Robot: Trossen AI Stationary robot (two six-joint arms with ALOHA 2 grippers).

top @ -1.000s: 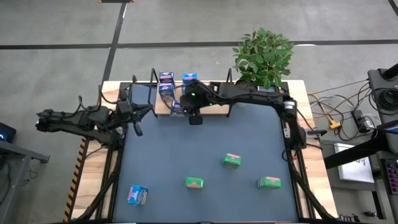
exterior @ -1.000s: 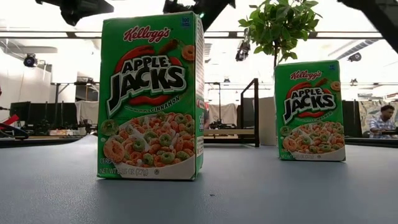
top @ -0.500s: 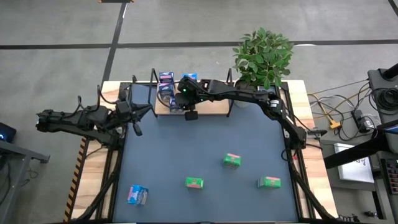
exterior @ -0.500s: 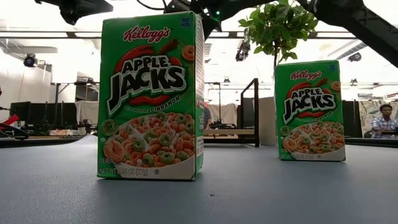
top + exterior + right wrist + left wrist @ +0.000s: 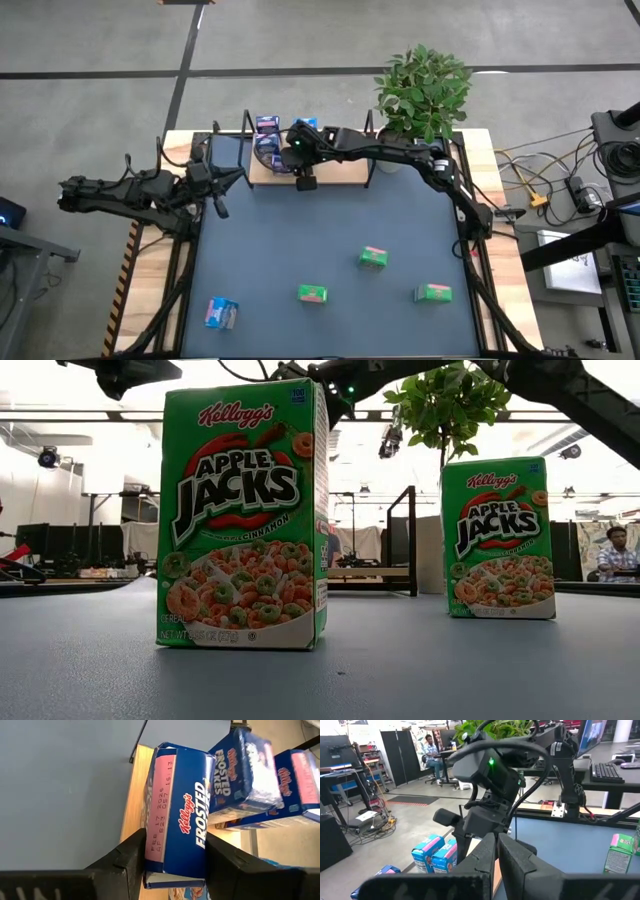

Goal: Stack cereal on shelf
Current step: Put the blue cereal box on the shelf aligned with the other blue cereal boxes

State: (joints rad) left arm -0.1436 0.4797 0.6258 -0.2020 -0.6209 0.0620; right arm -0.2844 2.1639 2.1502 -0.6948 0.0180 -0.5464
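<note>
My right gripper [image 5: 283,163] reaches over the shelf [image 5: 335,172], a low wooden board with black wire ends at the table's far edge, and is part open around a dark blue cereal box [image 5: 182,815]. Other blue boxes [image 5: 267,127] stand on the shelf beside it and show in the right wrist view [image 5: 245,770]. Three green boxes [image 5: 373,258] [image 5: 313,293] [image 5: 433,292] and a light blue one [image 5: 221,313] stand on the grey table. My left gripper [image 5: 218,200] waits shut and empty at the table's left, near the shelf's left end. My right gripper has the dark blue box between its two fingers [image 5: 125,855], on two opposite sides near the end closest to the wrist [image 5: 172,862]. The box points away along the fingers, over the shelf's wooden board. I cannot tell whether its far end touches the board.
A potted plant [image 5: 425,90] stands at the far right corner, beside the shelf's right end. In the low view two green boxes [image 5: 245,515] [image 5: 497,538] stand upright close to the camera. A person [image 5: 620,555] sits in the room beyond the table.
My right gripper has moved a short way toward the table's far left, from just in front of the shelf to over its left part, and has opened a little more around the dark blue box.
</note>
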